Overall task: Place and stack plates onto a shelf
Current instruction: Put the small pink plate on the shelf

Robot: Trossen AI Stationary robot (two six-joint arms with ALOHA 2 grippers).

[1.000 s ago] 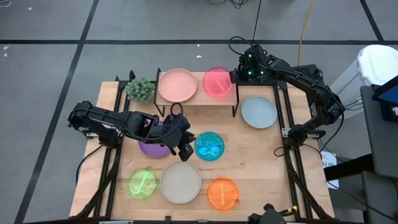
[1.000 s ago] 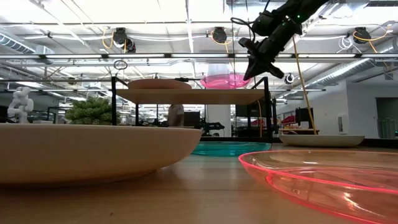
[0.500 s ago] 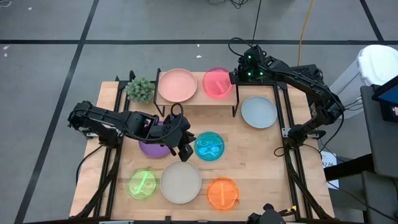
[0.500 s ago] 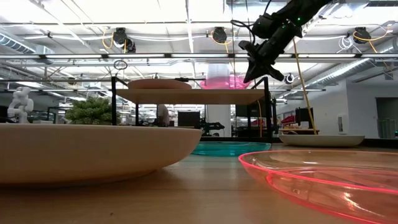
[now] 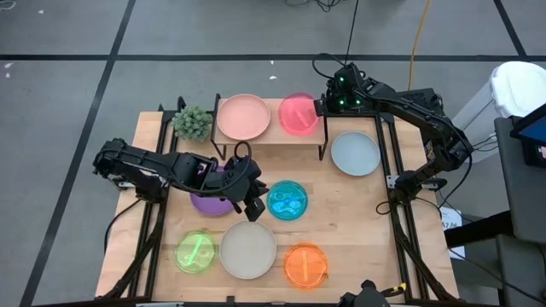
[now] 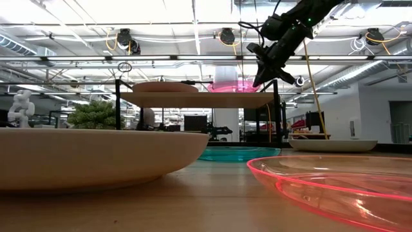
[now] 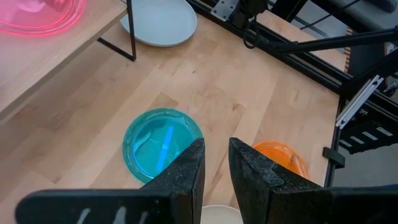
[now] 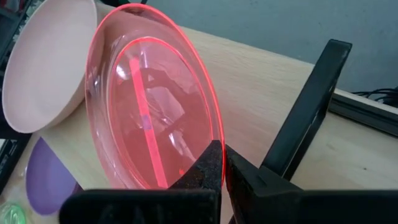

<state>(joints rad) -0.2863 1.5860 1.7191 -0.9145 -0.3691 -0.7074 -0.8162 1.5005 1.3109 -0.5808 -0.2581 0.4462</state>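
On the low light-wood shelf [image 5: 269, 135], your right gripper [image 5: 322, 105] pinches the translucent hot pink plate's [image 5: 298, 112] rim; your left gripper [image 5: 253, 207], fingers nearly together, hovers beside the translucent blue plate [image 5: 287, 200].

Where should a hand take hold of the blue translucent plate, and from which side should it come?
Probably by its raised rim. The blue plate lies flat on the table, so nothing else offers a pinch; come from above, at the edge facing the left hand.

No legible text, label, brand or number anywhere except on the white paper label at the right of the table.
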